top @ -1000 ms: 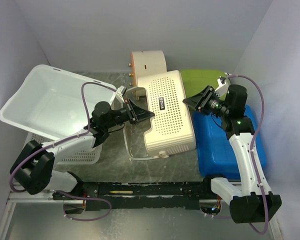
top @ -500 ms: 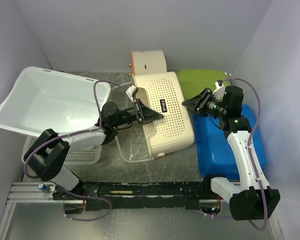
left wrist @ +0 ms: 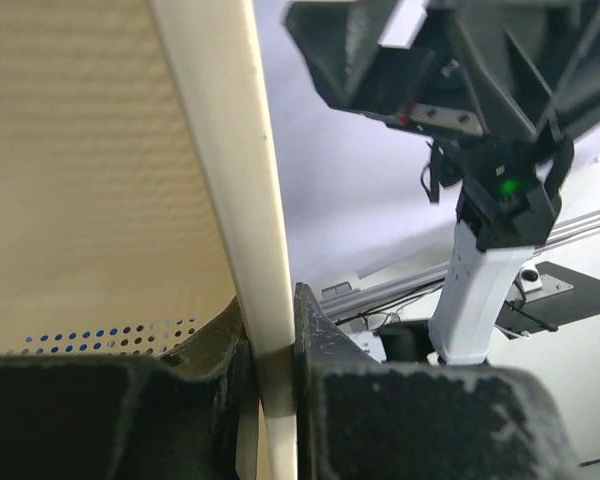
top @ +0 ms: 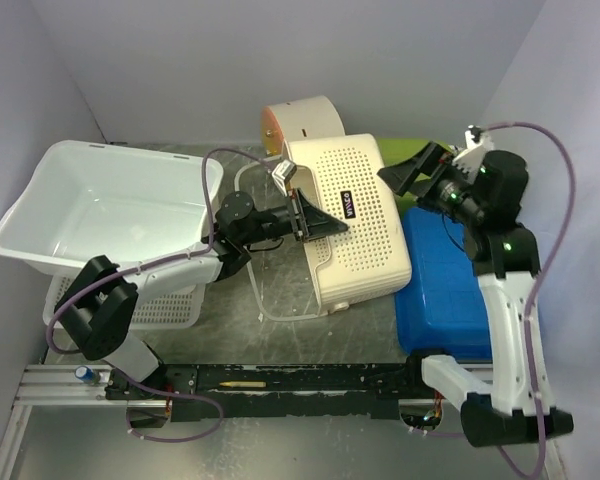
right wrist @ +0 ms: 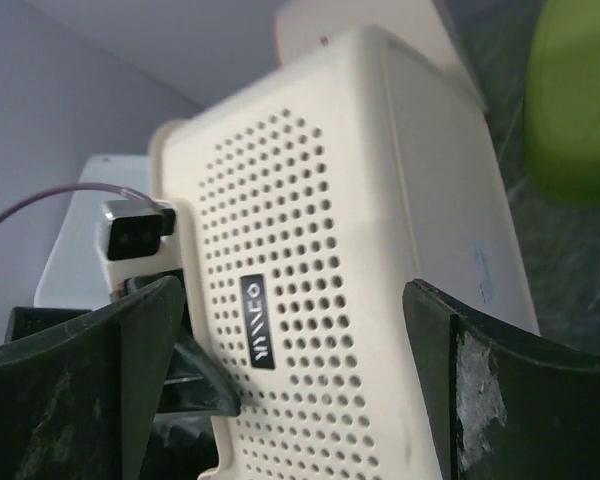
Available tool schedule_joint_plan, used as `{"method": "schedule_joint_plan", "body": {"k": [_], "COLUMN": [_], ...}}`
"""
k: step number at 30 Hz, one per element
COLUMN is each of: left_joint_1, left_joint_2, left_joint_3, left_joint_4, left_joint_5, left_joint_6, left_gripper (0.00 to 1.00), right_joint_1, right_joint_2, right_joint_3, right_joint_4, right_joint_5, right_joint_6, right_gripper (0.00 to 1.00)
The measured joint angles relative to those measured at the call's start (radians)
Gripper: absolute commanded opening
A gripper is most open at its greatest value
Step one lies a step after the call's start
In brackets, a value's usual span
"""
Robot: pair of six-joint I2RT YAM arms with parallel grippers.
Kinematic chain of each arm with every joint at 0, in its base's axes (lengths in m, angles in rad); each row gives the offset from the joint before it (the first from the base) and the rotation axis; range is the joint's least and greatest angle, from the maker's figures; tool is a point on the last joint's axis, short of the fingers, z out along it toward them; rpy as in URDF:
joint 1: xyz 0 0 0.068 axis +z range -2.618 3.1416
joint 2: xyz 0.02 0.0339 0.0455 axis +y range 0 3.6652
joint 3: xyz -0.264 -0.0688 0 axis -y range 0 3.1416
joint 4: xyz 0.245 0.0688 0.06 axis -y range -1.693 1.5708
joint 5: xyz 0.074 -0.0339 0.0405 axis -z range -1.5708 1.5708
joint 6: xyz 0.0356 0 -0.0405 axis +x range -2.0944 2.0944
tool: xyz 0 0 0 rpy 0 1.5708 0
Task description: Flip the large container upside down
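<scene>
The large container point(top: 358, 222) is a cream perforated basket with a dark label. It lies tipped at the table's middle, its labelled wall facing up and its right side over the blue box point(top: 450, 295). My left gripper point(top: 315, 222) is shut on the container's left rim point(left wrist: 248, 200), pinching that edge between both fingers point(left wrist: 272, 372). My right gripper point(top: 412, 172) hangs open just off the container's far right corner, touching nothing. In the right wrist view the perforated wall point(right wrist: 360, 250) fills the space ahead of the spread jaws point(right wrist: 290, 380).
A white tub point(top: 110, 205) sits tilted at the left on a white perforated basket point(top: 145, 312). A round cream and orange container point(top: 302, 118) stands behind. A green lid point(top: 412, 156) lies at the back right. The pale loop at the container's left is part of the container.
My right gripper has opened, let go of the container and drawn back up and to the right. The left gripper has carried the rim rightward, and the container has shifted right.
</scene>
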Motion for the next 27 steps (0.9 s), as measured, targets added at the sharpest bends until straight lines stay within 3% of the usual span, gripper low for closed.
{"method": "schedule_joint_plan", "body": {"k": [4,8,12,19,27], "left_joint_1": [-0.008,-0.008,-0.007,-0.009,-0.013], "left_joint_2": [-0.002,-0.002,-0.002,-0.023,-0.057], "left_joint_3": [0.063,0.131,0.189,0.235,0.324], "left_joint_4": [-0.041,-0.047,-0.039,-0.018,-0.063], "left_joint_5": [-0.026,-0.055,-0.076,-0.088,-0.212], "left_joint_6": [0.016,0.016,0.013,0.02,0.114], "left_gripper": [0.07,0.07,0.07,0.07,0.07], "right_joint_1": [0.003,0.014,0.031,0.044,0.056], "right_joint_2": [-0.131,-0.244,-0.338,-0.426,-0.428], "right_joint_3": [0.017,0.02,-0.065,-0.247,-0.283], "right_joint_4": [0.06,0.167,0.357,0.634,0.915], "right_joint_5": [0.054,0.035,-0.067,-0.192,-0.385], "right_joint_6": [-0.044,-0.087,-0.108,-0.095,-0.021], "right_gripper": [0.88,0.78,0.67,0.64,0.41]}}
